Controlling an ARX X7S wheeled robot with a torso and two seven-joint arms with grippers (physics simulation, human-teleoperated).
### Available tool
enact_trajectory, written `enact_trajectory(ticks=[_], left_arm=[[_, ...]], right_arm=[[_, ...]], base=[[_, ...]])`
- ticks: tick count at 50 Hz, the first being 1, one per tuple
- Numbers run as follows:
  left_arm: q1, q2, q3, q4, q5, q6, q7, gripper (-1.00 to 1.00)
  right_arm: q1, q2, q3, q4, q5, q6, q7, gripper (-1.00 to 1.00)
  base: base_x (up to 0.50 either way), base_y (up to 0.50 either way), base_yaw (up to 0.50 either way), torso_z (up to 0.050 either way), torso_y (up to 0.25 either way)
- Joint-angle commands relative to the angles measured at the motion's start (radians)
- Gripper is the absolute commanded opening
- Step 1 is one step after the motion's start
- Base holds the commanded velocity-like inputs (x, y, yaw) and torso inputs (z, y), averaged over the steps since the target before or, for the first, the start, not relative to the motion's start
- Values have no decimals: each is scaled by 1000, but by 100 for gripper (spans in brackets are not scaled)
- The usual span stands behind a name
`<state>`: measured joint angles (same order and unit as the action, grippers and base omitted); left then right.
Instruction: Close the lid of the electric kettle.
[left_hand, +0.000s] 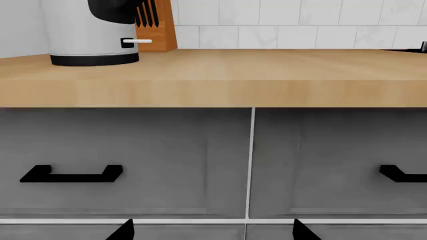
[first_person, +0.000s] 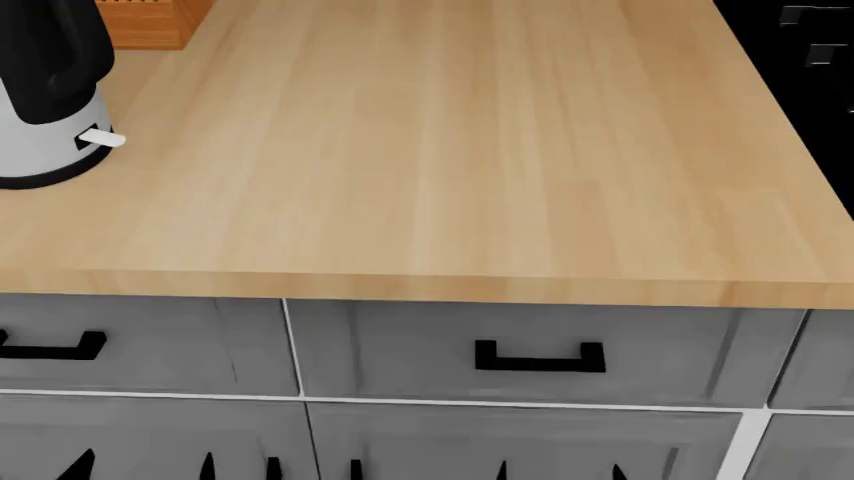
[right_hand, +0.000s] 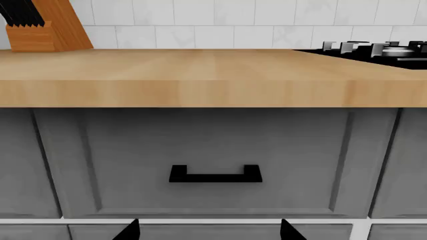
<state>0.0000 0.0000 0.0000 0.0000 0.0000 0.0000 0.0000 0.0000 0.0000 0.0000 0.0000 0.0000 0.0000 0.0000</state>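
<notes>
The electric kettle (left_hand: 80, 30) stands at the left end of the wooden counter, with its grey body, black base and white lever (left_hand: 140, 41) showing. It also shows at the left edge of the head view (first_person: 34, 130). Its top is cut off in both views, so the lid is out of view. My left gripper (left_hand: 212, 232) is open and empty, low in front of the drawers, well below and short of the kettle. My right gripper (right_hand: 208, 232) is open and empty, facing a drawer front. The kettle is not in the right wrist view.
A wooden knife block (left_hand: 160, 25) stands just behind the kettle, against the tiled wall. The wooden counter (first_person: 441, 150) overhangs grey drawers with black handles (right_hand: 215, 175). A black stove (right_hand: 373, 50) sits at the counter's right end.
</notes>
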Motion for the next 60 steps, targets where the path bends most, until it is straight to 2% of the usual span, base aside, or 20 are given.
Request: enact_trajectory(ticks=[1,14,16,60], left_arm=[[-8,-70,83,-13,-71,11,-82,100],[-6,-85,101,-5,-84,12,-100,100],[7,-93,109,4,-80,58,-94,100],[10,-136,150,34,-113,50,-148,100]], right_arm=[[8,29,-38,23,29,-16,37,100],[3,57,-69,-1,60,2,67,100],[3,60,-73,0,63,1,70,100],[12,109,-135,7,107,-4,131,100]], base=[[0,0,0,0,0],[0,0,0,0,0],[0,0,0,0,0],[0,0,0,49,36]])
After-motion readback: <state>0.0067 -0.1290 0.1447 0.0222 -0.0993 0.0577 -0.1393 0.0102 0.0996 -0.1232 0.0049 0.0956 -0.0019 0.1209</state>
